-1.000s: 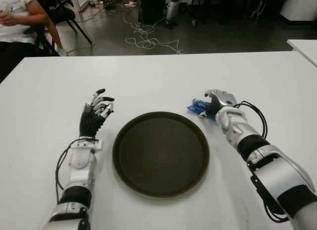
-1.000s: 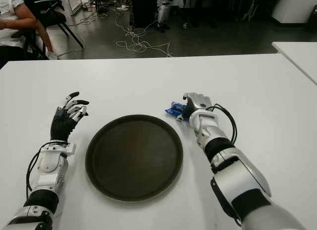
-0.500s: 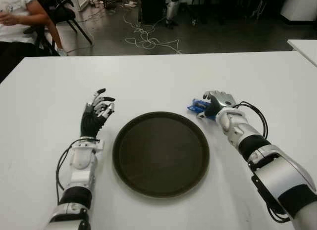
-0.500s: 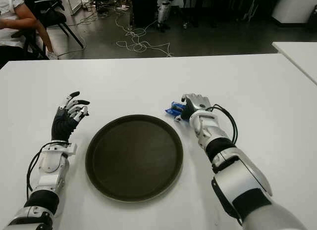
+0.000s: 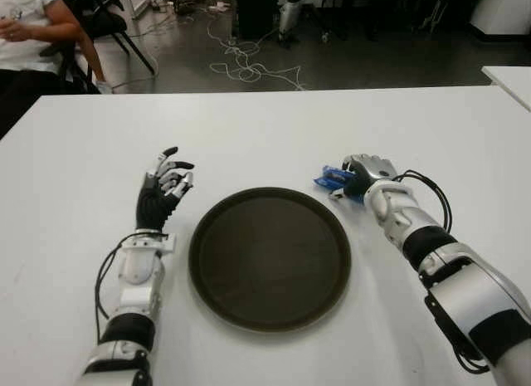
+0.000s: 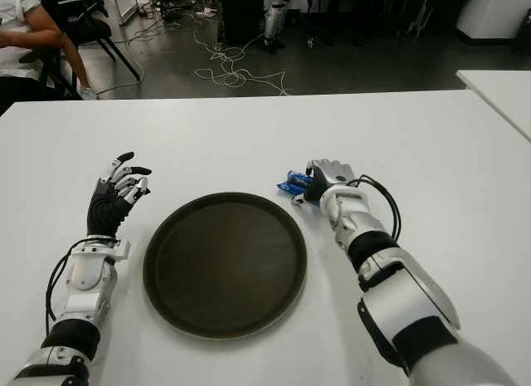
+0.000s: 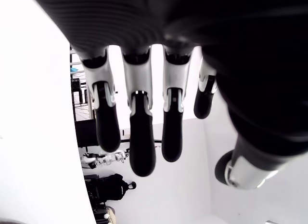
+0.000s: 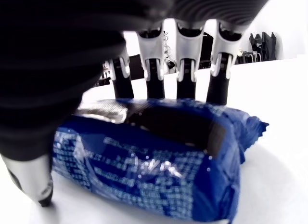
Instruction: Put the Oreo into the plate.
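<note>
The Oreo [image 5: 330,180] is a blue packet lying on the white table [image 5: 249,129], just off the far right rim of the round dark plate [image 5: 270,261]. My right hand [image 5: 352,182] covers the packet's right end. In the right wrist view its fingers [image 8: 185,65] reach over the far side of the Oreo [image 8: 154,161] and the thumb sits on the near side, so the packet is enclosed. My left hand [image 5: 163,185] is raised left of the plate, fingers [image 7: 139,137] relaxed and holding nothing. Nothing lies in the plate.
A seated person [image 5: 25,29] and a chair are beyond the table's far left corner. Cables [image 5: 249,66] lie on the floor behind the table. The corner of another white table [image 5: 508,75] shows at the right.
</note>
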You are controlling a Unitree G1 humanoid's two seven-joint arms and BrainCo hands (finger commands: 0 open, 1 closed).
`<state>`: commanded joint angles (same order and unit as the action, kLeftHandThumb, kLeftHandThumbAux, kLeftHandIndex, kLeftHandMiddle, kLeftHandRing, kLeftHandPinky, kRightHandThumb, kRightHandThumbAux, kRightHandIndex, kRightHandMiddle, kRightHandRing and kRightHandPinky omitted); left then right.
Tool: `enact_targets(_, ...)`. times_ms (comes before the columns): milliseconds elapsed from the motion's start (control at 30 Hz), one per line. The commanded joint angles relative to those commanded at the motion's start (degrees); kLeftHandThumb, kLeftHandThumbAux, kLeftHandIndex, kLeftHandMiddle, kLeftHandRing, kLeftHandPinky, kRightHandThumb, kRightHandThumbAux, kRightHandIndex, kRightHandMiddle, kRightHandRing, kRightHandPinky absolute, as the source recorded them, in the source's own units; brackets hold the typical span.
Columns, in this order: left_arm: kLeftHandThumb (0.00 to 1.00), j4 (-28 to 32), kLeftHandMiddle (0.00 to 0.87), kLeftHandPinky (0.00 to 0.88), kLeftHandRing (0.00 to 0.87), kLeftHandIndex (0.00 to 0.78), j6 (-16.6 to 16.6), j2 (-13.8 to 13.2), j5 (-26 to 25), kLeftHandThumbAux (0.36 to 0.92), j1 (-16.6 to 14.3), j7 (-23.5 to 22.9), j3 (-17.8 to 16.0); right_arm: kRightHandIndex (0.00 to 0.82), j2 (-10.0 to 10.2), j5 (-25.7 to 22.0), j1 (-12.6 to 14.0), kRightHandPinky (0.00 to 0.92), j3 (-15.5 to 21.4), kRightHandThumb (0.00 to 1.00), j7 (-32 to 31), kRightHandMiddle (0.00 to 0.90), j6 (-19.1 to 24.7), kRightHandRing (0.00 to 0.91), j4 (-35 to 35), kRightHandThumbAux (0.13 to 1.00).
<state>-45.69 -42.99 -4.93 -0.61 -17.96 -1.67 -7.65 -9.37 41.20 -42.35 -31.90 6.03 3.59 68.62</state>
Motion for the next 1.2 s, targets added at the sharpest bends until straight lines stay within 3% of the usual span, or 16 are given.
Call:
enact_targets(633,1.000,1.3,0.387,0.459,0.523,0.187,-0.4,-0.2,-1.5,0.644,0.9,-1.9,-0.2,0.297,-0.8,-0.8,-0.8,0.311,-0.5,0.000,-4.1,0.284,3.1,0.299,-2.6,0.656)
enact_targets(933,1.000,1.6,0.389,0.472,0.528,0.181,-0.3,-0.7,-1.4,0.643,1.4,-2.0,-0.5,0.297,-2.0,-1.8,0.5,0.319,0.4,0.000,-4.3,0.286,3.7,0.295,-6.2,0.678)
enact_targets(1100,1.000,2.1,0.389,0.486,0.528,0.177,-0.3,-0.8,-1.9,0.643,1.7,-2.7,-0.5,0.344,-2.9,-2.9,1.1,0.361,2.0,0.017,-2.0,0.321,2.4,0.330,-7.0,0.675)
enact_targets(1200,1.000,2.5,0.428,0.491,0.500,0.174,0.3,-0.6,-2.6,0.636,1.9,-3.1,-0.8,0.376,-3.5,-3.9,1.4,0.371,3.6,0.035,2.2,0.348,-1.4,0.355,-3.6,0.664)
